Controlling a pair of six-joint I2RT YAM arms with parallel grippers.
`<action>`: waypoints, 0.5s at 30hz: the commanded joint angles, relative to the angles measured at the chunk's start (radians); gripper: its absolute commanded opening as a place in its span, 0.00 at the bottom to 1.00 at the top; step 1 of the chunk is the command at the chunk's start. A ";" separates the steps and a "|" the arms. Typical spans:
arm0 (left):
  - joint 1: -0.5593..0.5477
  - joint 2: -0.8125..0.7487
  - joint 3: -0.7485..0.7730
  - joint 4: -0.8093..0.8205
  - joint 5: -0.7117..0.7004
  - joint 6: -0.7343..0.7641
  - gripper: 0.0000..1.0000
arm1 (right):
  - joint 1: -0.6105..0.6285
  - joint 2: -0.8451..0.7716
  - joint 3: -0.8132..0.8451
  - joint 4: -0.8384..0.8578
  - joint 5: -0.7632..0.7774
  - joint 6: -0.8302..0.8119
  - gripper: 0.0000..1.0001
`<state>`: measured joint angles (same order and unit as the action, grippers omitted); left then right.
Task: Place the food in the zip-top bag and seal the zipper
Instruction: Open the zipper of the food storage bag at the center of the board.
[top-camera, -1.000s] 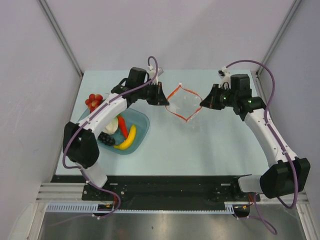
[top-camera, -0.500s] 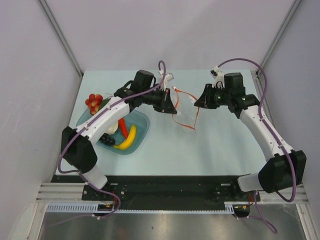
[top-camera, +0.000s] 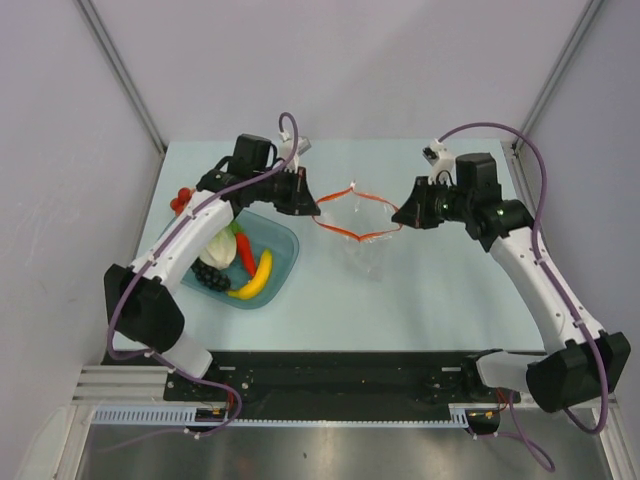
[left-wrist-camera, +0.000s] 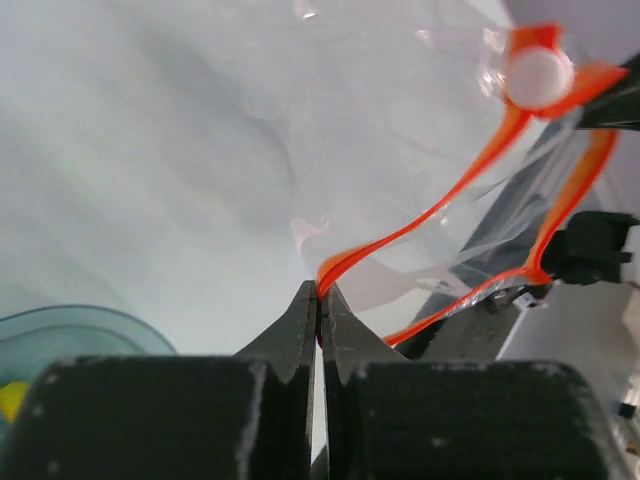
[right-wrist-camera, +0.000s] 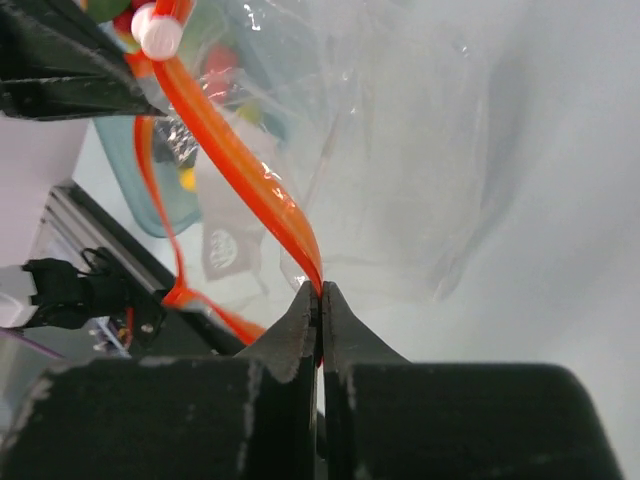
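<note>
Nearest, on the left, the teal bowl (top-camera: 285, 262) is holding the yellow banana (top-camera: 257, 279), grape bunch (top-camera: 210, 277), cabbage (top-camera: 217, 246) and pepper (top-camera: 245, 252). Just right of it, in the middle, the zip-top bag (top-camera: 366, 250) is sagging below its zipper (top-camera: 345, 231). The left gripper (top-camera: 314, 209) is pinching the strip's left end and the right gripper (top-camera: 400, 218) is clamping its right end. Farther left, the berry cluster (top-camera: 179, 198) is peeking out beside the left arm.

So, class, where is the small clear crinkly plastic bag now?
In the top view the bag is held mid-table, its red-orange mouth strip pinched by the left gripper and right gripper, right of the translucent teal bowl.
</note>
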<state>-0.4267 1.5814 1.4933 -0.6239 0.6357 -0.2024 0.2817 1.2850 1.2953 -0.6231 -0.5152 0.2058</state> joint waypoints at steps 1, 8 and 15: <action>0.002 -0.043 -0.042 -0.019 -0.065 0.098 0.09 | 0.008 -0.075 -0.111 0.026 -0.019 0.113 0.00; 0.009 -0.004 0.002 -0.079 -0.057 0.199 0.26 | 0.008 -0.046 -0.178 0.143 0.017 0.274 0.00; 0.104 0.009 0.088 -0.218 0.073 0.347 0.70 | 0.008 0.000 -0.209 0.180 0.053 0.356 0.00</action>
<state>-0.4080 1.5948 1.4899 -0.7609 0.5934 0.0322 0.2901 1.2678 1.0824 -0.5022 -0.4950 0.4980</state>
